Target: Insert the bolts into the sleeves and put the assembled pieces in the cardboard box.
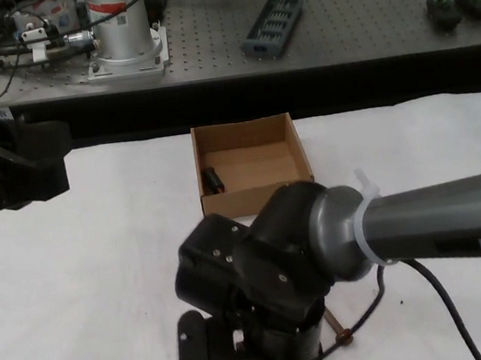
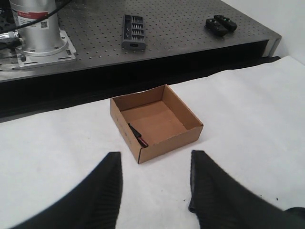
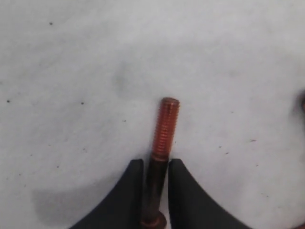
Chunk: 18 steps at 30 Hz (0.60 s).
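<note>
A copper bolt (image 3: 165, 125) lies threaded end outward between the black fingers of my right gripper (image 3: 156, 163), which is shut on its shank just over the white cloth. The right arm (image 1: 269, 273) points down near the front edge of the bench. The cardboard box (image 1: 256, 197) stands at the middle, and one dark assembled piece (image 1: 212, 180) lies against its left wall. The box (image 2: 125, 123) and that assembled piece (image 2: 138, 136) show ahead of my left gripper (image 2: 155, 188), which hangs open and holds nothing, well back from the box.
A second copper bolt (image 1: 338, 332) lies on the cloth beside the right arm's wrist. A dark ledge and a perforated metal table (image 1: 337, 36) with a post, a black rack and small black parts run behind the box. White cloth stretches on both sides.
</note>
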{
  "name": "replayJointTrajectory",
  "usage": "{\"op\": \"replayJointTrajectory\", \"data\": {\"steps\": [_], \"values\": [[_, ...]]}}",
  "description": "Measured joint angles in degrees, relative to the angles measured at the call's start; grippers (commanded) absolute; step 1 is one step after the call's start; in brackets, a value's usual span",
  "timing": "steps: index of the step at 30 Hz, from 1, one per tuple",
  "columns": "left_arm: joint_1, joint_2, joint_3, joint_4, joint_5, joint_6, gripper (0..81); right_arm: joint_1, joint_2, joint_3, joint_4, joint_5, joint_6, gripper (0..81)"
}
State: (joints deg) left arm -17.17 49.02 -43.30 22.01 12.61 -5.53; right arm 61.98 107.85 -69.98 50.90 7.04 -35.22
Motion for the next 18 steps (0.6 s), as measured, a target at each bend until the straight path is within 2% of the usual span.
{"op": "replayJointTrajectory", "data": {"steps": [4, 6, 9, 11, 14, 18], "values": [[0.0, 0.0, 0.0, 0.0, 0.0, 0.6, 34.2, 0.1, -1.2, -1.2, -1.5, 0.2, -0.1, 34.6], [0.0, 0.0, 0.0, 0.0, 0.0, 0.9, 34.2, 0.2, -1.8, -1.3, -1.9, 0.7, -0.2, 38.8], [0.0, 0.0, 0.0, 0.0, 0.0, 1.0, 34.2, 0.2, -2.7, -1.3, -1.5, 3.7, 0.3, 36.1], [0.0, 0.0, 0.0, 0.0, 0.0, 1.2, 34.2, 0.0, -3.5, -1.3, -0.1, 5.1, 3.6, 32.7], [0.0, 0.0, 0.0, 0.0, 1.8, 4.0, 34.2, -1.9, -5.4, -0.4, 1.2, 1.2, 11.2, 28.6], [0.0, 0.2, 0.0, 0.0, 5.8, 7.2, 34.2, -6.9, -9.6, 4.0, -0.6, -2.6, 19.4, 27.5]]}}
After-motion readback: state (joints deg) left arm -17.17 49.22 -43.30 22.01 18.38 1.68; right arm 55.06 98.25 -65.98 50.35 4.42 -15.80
